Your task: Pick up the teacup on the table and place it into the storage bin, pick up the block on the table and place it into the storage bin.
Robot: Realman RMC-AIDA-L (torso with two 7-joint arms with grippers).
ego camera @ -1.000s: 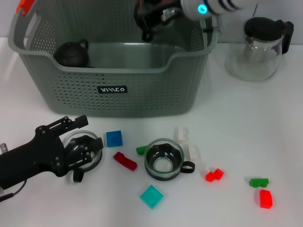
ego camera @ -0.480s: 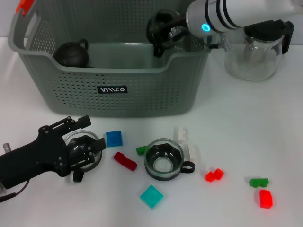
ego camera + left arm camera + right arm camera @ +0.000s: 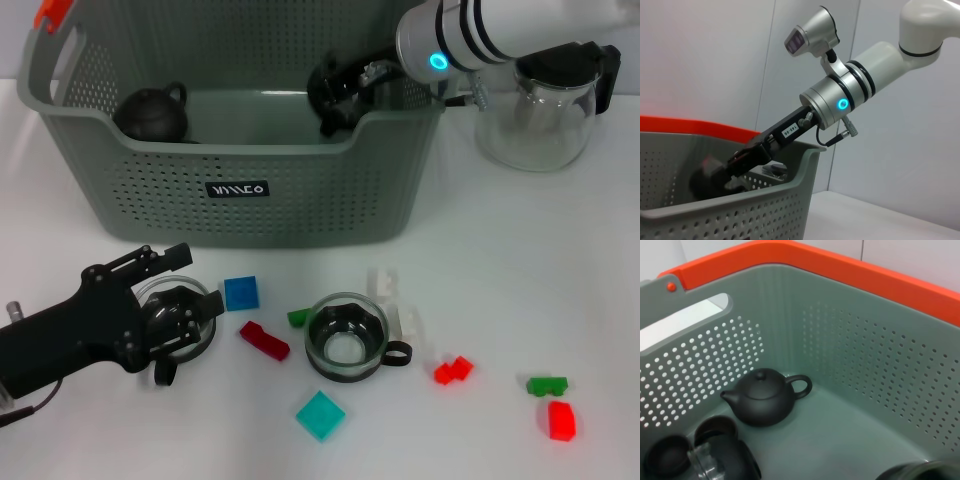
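The grey-green storage bin (image 3: 240,190) stands at the back centre. My right gripper (image 3: 333,92) is inside its right end, shut on a dark-rimmed teacup (image 3: 912,472); it also shows in the left wrist view (image 3: 735,165). My left gripper (image 3: 170,322) is held above the table at the front left, with a glass teacup (image 3: 185,322) below it. A second glass teacup (image 3: 346,338) stands at the front centre. Blocks lie around it: blue (image 3: 241,293), dark red (image 3: 264,340), teal (image 3: 320,414), small green (image 3: 297,317), red (image 3: 453,370).
A glass jug (image 3: 545,100) stands right of the bin. A black teapot (image 3: 150,115) (image 3: 762,397) and several small dark cups (image 3: 715,430) are in the bin. Clear blocks (image 3: 383,283), a green block (image 3: 546,384) and a red block (image 3: 561,420) lie at the right.
My right gripper has moved right and down into the bin's right end. The left arm has barely shifted; the table's things have not moved.
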